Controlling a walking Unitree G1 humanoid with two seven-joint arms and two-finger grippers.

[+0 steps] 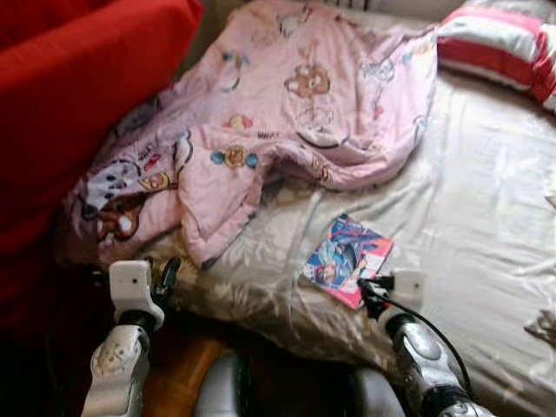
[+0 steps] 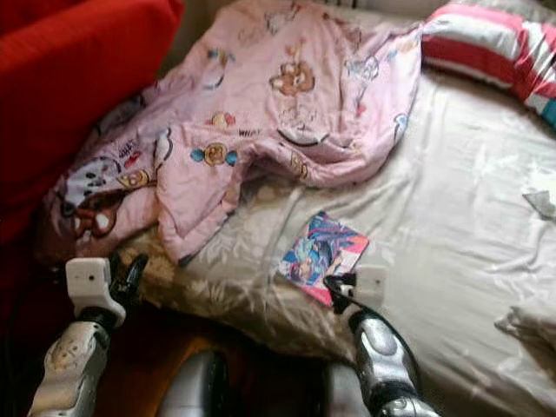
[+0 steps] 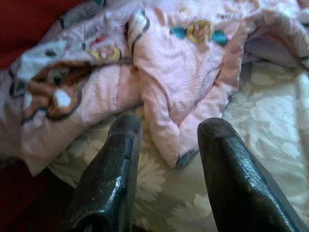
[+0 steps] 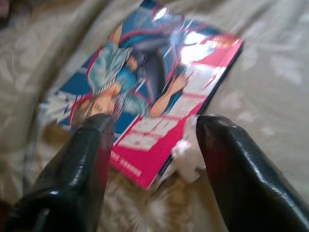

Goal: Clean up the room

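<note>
A glossy comic book (image 1: 346, 258) with a pink and blue cover lies flat on the cream bedsheet (image 1: 469, 208) near the bed's front edge. My right gripper (image 4: 154, 140) hovers open just at the book's near corner, its fingers (image 4: 87, 159) straddling that corner. A crumpled pink cartoon blanket (image 1: 261, 122) covers the bed's left and far side. My left gripper (image 3: 169, 145) stands open at the bed's front left edge, pointed at the blanket's (image 3: 183, 87) hanging corner, not touching it.
A red sofa or cover (image 1: 78, 95) rises on the left. A pink-and-white striped pillow (image 1: 504, 43) lies at the far right. Small white scraps (image 2: 540, 201) rest on the sheet at the right. Dark floor (image 1: 187, 365) lies below the bed edge.
</note>
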